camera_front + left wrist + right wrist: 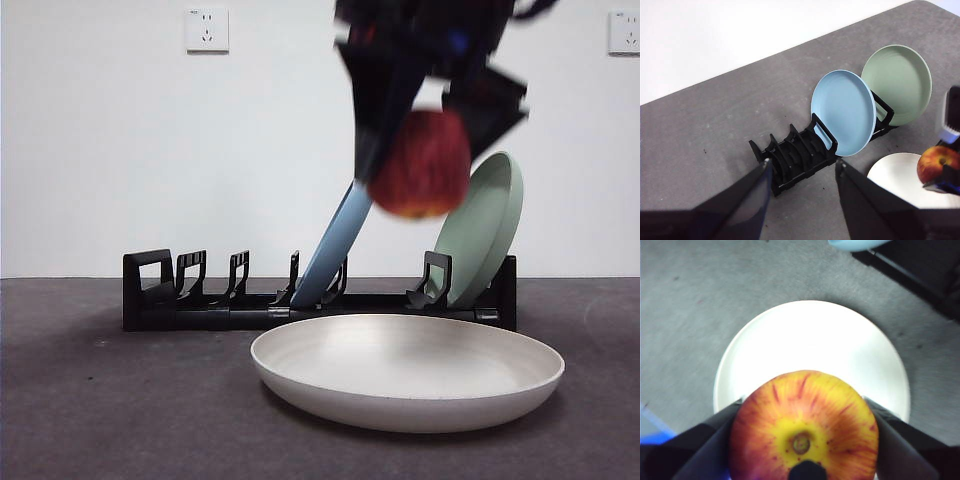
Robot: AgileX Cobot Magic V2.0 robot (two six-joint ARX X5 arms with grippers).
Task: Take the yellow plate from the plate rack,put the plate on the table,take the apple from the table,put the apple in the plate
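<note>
The yellow plate [407, 368] lies flat on the table [100, 420] in front of the plate rack [200, 300]. It also shows in the right wrist view [810, 340] and the left wrist view [895, 172]. My right gripper [425, 150] is shut on the apple [420, 165] and holds it in the air above the plate; the right wrist view shows the apple [802, 427] between the jaws, stem end towards the camera. The apple also shows in the left wrist view [937, 162]. My left gripper [802, 167] is open and empty, high above the rack [795, 155].
A blue plate [335, 250] and a pale green plate [485, 225] stand tilted in the rack; both show in the left wrist view, blue [842, 112] and green [897, 82]. A white wall with sockets [206, 30] is behind.
</note>
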